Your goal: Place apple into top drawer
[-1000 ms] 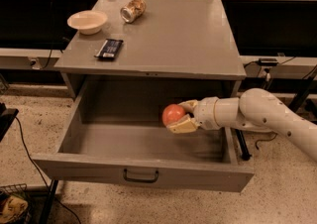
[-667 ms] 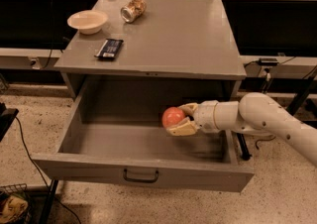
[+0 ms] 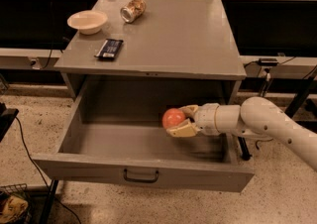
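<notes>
The top drawer (image 3: pixel 74 166) is pulled wide open below the grey cabinet top; it is a deep grey box with a flat front panel and a small dark handle (image 3: pixel 141 176). The apple (image 3: pixel 173 118), round and reddish-orange, is held inside the drawer's right half, a little above its floor. My gripper (image 3: pixel 182 120) reaches in from the right on a white arm and is shut on the apple, one cream finger (image 3: pixel 181 130) under it and one behind it.
On the cabinet top (image 3: pixel 173 34) stand a shallow cream bowl (image 3: pixel 87 21), a dented drink can (image 3: pixel 132 10) lying on its side, and a dark flat packet (image 3: pixel 109 48). Black shelving runs behind. Cables and a basket (image 3: pixel 12 205) lie on the floor at left.
The gripper and apple have stayed nearly still inside the drawer, sinking only slightly. Nothing else moved.
</notes>
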{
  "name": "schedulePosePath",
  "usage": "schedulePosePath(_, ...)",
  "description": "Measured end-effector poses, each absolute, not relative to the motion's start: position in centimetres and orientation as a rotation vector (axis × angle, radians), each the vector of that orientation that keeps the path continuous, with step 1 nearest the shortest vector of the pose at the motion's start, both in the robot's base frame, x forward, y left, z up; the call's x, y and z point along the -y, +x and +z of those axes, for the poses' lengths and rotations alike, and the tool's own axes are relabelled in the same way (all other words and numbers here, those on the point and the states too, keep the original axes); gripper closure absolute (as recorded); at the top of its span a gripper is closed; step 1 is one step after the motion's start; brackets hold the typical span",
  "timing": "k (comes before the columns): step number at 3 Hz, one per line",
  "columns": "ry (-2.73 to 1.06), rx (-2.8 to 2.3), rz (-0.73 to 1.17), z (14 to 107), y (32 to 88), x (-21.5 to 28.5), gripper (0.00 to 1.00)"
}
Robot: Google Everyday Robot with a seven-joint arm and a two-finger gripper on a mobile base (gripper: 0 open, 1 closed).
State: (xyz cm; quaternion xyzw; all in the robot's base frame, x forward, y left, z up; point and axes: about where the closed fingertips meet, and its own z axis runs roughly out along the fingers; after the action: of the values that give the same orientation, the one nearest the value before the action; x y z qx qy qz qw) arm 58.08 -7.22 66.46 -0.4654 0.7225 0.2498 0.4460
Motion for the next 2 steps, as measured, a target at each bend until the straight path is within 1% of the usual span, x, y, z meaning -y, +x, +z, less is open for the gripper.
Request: schedulePosePath(2,-1.167,-1.728,0.661,67.9,58.1,6.5,0.36)
